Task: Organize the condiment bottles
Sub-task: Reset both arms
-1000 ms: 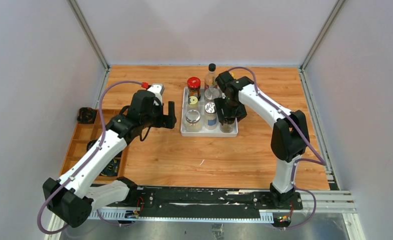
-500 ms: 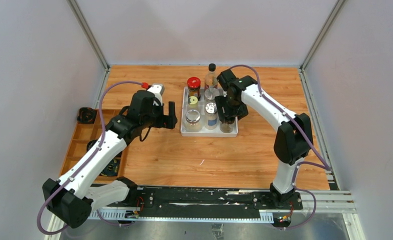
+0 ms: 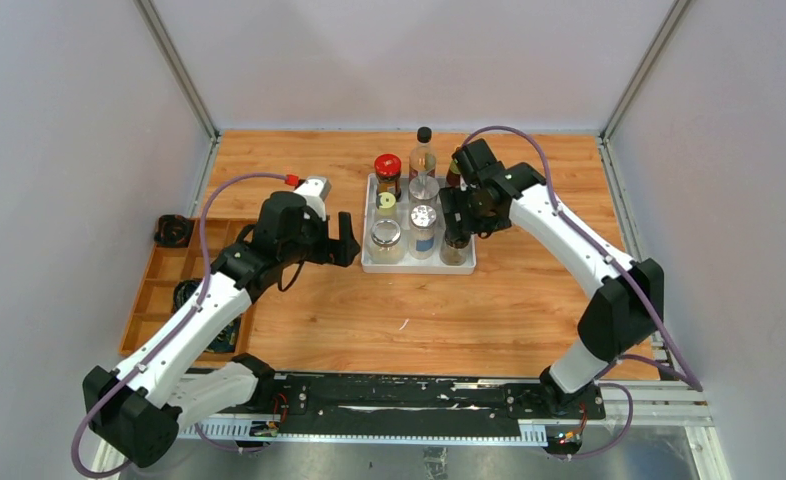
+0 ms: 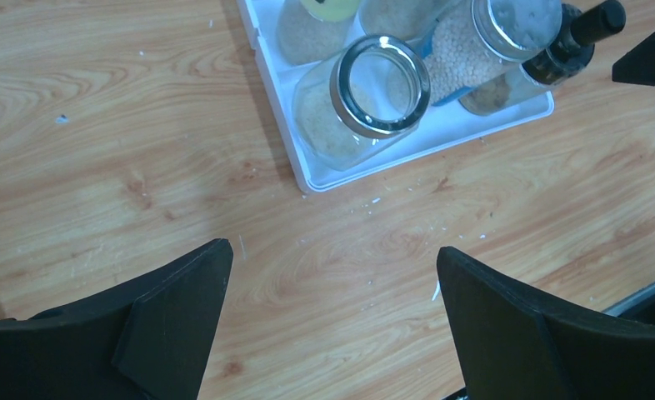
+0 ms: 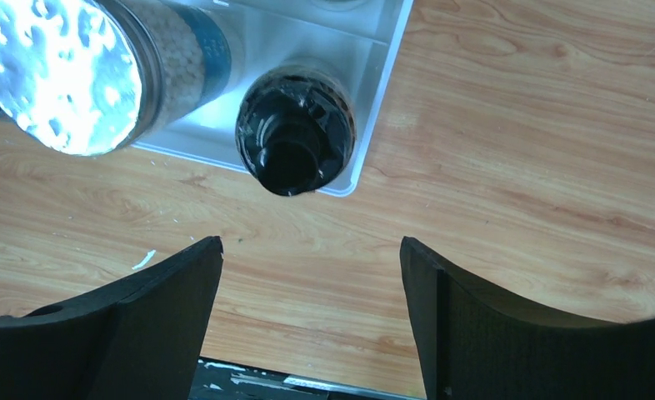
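The condiment bottles stand in a white tray [image 3: 419, 267] at mid-table. They are a red-capped jar [image 3: 388, 165], a tall clear bottle [image 3: 424, 150], a yellow-capped jar [image 3: 385, 203], a silver-lidded shaker [image 3: 422, 216], a silver-rimmed glass jar [image 3: 386, 236] and a dark black-capped bottle [image 3: 455, 246]. My right gripper [image 5: 312, 250] hangs open just above the dark bottle [image 5: 295, 137] in the tray's near right corner, with nothing between its fingers. My left gripper [image 4: 332, 254] is wide open over bare wood, just left of the tray [image 4: 307, 179] near the glass jar [image 4: 366, 100].
A wooden compartment organizer [image 3: 164, 285] holding dark items lies along the left edge, with a black object [image 3: 173, 231] beside it. Grey walls close in the table on three sides. A black rail [image 3: 399, 395] runs along the near edge.
My right gripper's jaws have spread wider and the hand has drawn up off the dark bottle, its elbow swinging right. My left gripper has hardly moved.
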Tool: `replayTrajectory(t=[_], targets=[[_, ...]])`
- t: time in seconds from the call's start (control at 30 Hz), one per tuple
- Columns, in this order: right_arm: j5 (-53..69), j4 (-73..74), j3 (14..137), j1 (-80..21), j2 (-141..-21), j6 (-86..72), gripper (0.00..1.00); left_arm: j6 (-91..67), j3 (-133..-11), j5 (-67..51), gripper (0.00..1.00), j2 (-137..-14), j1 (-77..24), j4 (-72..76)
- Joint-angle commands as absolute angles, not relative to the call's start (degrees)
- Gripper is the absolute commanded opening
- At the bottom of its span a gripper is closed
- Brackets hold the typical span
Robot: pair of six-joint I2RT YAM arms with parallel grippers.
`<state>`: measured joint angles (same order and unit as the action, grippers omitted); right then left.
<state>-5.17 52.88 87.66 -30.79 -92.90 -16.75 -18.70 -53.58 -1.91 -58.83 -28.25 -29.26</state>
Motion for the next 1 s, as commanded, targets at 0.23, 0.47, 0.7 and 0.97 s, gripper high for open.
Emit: replayTrajectory(t=[0.23, 0.47, 0.7, 0.97], targets=[[-10.42, 39.7, 72.27, -31.64, -79.16, -13.3, 0.85, -19.59, -47.72, -5.84, 1.0, -55.69, -28.03, -20.95], [-9.16, 33.13, 65.15, -31.64, -72.72, -12.69, 0.85, -18.81, -47.64, -4.52, 1.0, -54.16, -28.92, -21.42], [-7.15, 27.77, 60.12, -31.62, -68.76, -11.81, 0.85, -17.79, -48.37, -0.15, 1.0, -54.8, -34.76, -20.84], [-3.97, 19.06, 51.36, -31.73, -60.03, -8.91, 0.85, -17.27, -48.1, 4.39, 1.0, -54.76, -37.75, -20.06]])
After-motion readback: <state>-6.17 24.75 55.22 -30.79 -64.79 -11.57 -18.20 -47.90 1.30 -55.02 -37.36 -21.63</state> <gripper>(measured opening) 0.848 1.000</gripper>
